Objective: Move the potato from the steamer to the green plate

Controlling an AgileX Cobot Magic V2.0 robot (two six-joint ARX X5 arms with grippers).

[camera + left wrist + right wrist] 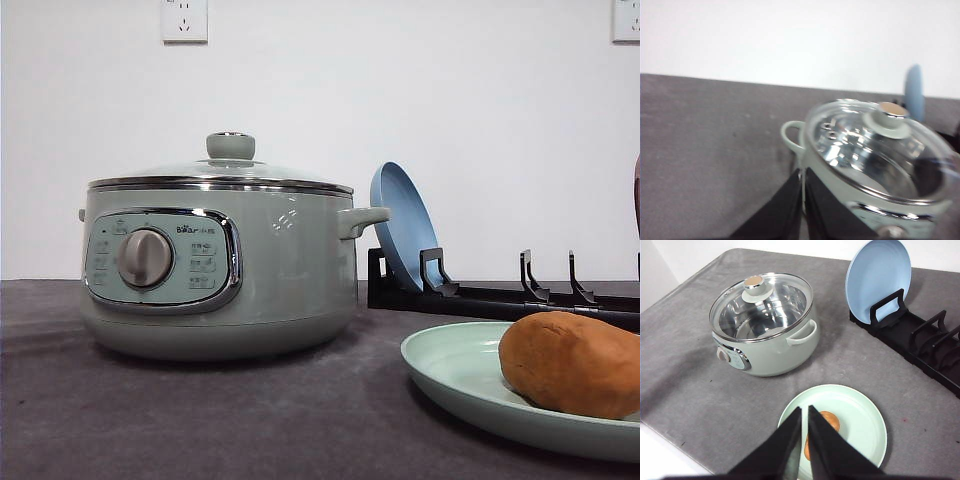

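Potato (825, 427) handling was what I weighed first: it looked dense and solid, heavy for its size, firm enough to take a squeeze without bruising badly, with dull skin that should give the pads some bite. Its rounded ends would roll out of a pinch, so I judged the best hold to be across the thick middle, fingers square to the long axis.

To look at, it was a large oval lump, orange-brown, smooth and matte, with no sprouts or cuts that I could make out.

It lay on the green plate (860, 410), directly below and just ahead of my right claw (805, 440), which hung over it with its two black fingers drawn together, only a thin slit between them, and nothing in their grip. From the front camera the potato sat toward the right side of the plate, resting flat on it.

My left claw (803, 200) was likewise pinched nearly closed and empty, hovering just beside the pot (875, 170), whose near handle sat just beyond the fingertips. The glass lid (760, 305) was seated on the pot, and through it I saw bare steel with nothing inside, so I took the transfer as not yet done.

Well beyond the right claw, a blue plate (880, 277) stood on edge in a black rack (920, 340).
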